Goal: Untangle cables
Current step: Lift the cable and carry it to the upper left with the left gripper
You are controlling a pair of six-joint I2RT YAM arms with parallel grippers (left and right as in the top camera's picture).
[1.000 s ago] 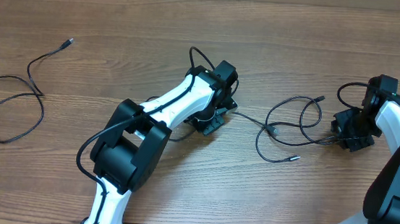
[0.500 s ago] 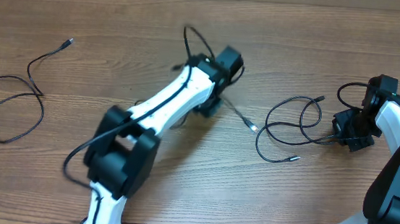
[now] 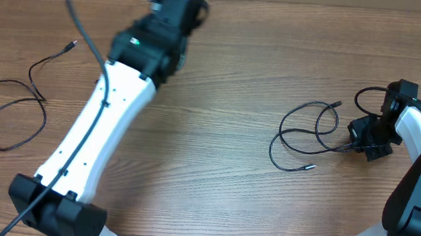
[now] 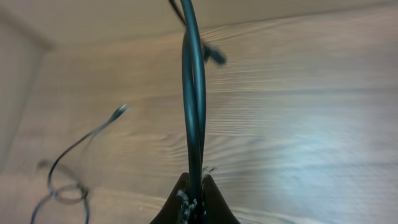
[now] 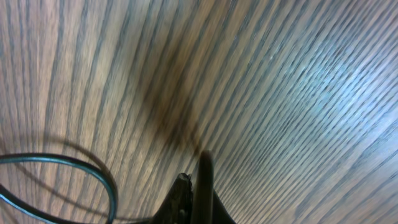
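A cable (image 4: 193,93), clamped in the left tool (image 4: 194,182), is now swung clear to 11 o'clock, the right tool (image 3: 363,140) newly pinched on the loops (image 3: 300,105) at 3 o'clock, so separation is judged achieved.

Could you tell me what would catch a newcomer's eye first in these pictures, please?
The long white-and-black left arm stretches diagonally across the brown wooden table, its left gripper shut on a thin black cable doubled over in the wrist view. At right, a loose tangle of thin black looped cables lies on the table, one strand pinched in the right gripper; a lone black cable curls at far left.
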